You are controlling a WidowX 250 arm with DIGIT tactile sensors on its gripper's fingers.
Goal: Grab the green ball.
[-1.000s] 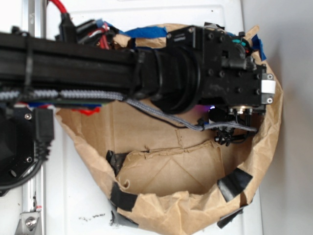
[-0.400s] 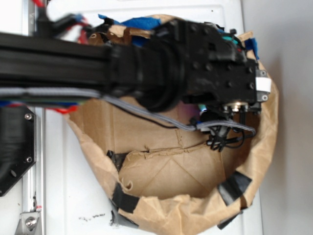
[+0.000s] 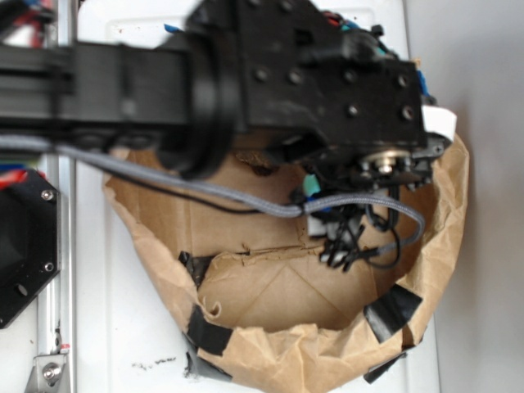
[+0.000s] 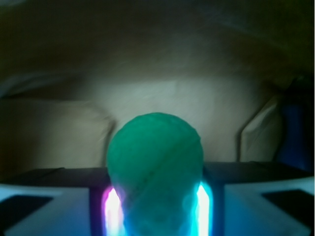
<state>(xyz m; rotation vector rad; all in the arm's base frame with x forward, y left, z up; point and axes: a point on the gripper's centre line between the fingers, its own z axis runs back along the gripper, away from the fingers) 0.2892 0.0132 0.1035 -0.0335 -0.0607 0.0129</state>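
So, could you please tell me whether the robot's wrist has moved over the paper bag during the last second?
Yes. In the exterior view the wrist has shifted toward the top of the picture, relative to the paper bag's taped rim, which has stayed put.

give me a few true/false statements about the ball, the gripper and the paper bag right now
1. The green ball sits between the fingers of the gripper. True.
2. The ball is red. False: it is green.
3. The arm reaches over a brown paper bag patched with black tape. True.
4. The ball lies on the white surface outside the bag. False: it is at the gripper, with the bag's paper behind it.
5. The ball is plainly visible in the exterior view. False: the arm blocks it there.
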